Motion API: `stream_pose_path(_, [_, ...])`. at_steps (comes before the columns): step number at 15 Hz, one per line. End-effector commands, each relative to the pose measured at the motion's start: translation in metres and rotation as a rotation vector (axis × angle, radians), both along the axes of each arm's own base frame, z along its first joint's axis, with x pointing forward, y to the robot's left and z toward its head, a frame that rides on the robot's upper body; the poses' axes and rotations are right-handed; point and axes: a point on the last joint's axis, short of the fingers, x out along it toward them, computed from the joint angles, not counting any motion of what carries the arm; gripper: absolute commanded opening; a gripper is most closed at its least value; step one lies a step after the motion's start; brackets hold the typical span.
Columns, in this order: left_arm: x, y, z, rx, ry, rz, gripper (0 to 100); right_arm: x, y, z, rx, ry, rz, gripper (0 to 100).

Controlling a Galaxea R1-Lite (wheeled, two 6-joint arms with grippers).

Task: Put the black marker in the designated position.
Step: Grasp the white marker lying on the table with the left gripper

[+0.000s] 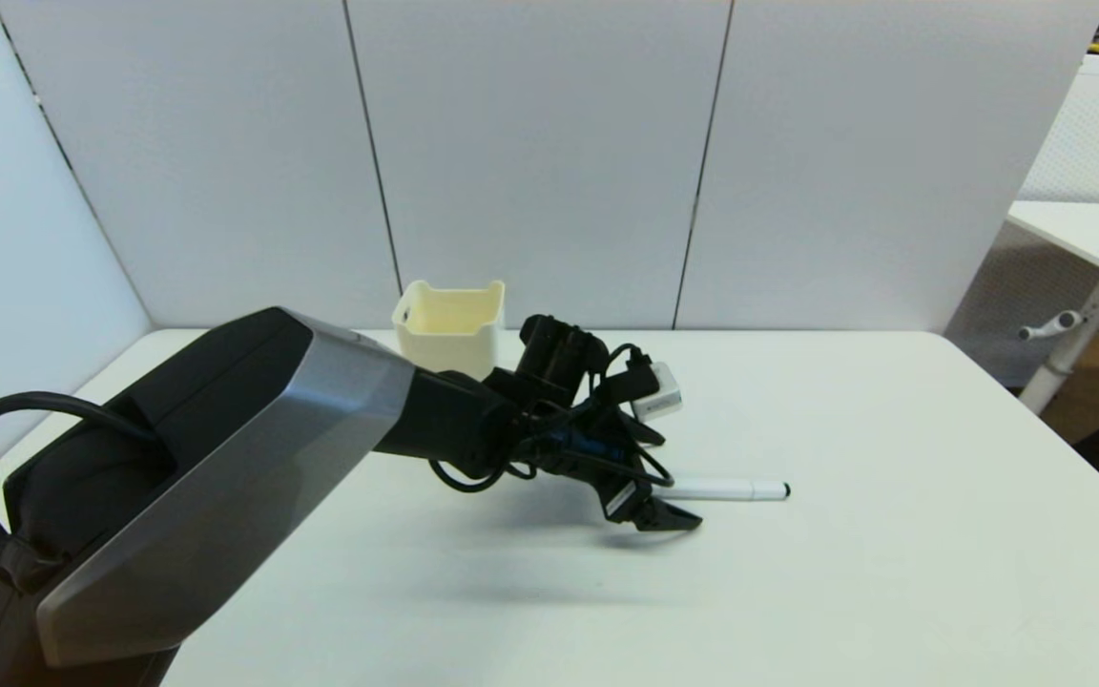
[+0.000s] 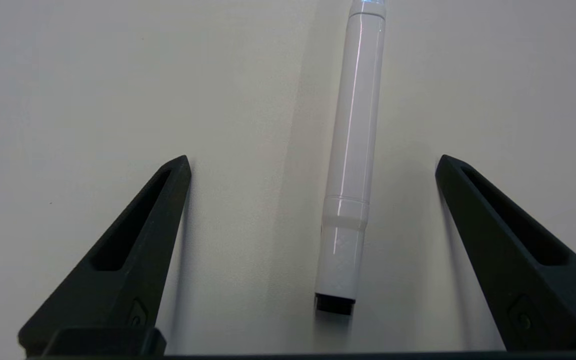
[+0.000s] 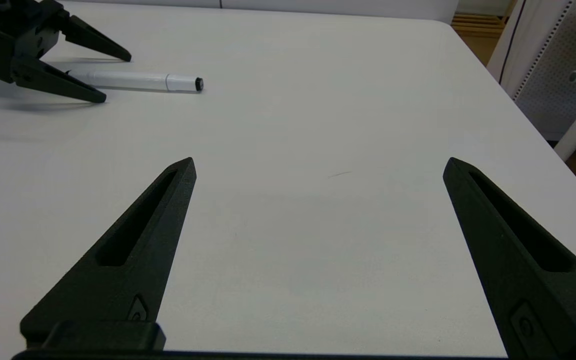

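The black marker (image 1: 731,490), a slim white barrel with black tips, lies flat on the white table right of centre, pointing left to right. My left gripper (image 1: 673,504) is low over the marker's left end and open. In the left wrist view the marker (image 2: 353,150) lies lengthwise between the two spread fingers, nearer one of them, and the left gripper (image 2: 313,162) touches nothing. The right wrist view shows the marker (image 3: 138,80) with the left gripper (image 3: 118,79) straddling its end. My right gripper (image 3: 319,160) hovers open and empty over bare table, well off from the marker.
A cream open-topped bin (image 1: 449,343) stands at the back of the table, left of centre, against the grey wall panels. The left arm's bulky link (image 1: 206,496) fills the near left. Another white table (image 1: 1093,239) stands beyond the right edge.
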Motion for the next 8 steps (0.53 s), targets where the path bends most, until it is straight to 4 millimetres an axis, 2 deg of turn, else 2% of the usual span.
stream_pose_path(1, [-0.0005,-0.0007,-0.0016,0.002,0.004,-0.005,100,0.0001,0.0000,-0.0002,0.000,0.003,0.001,100])
stream_pose_path(8, [-0.0018,0.0004,-0.0011,0.012,0.018,-0.006,100,0.0001,0.0000,0.0000,0.000,0.002,0.001,100])
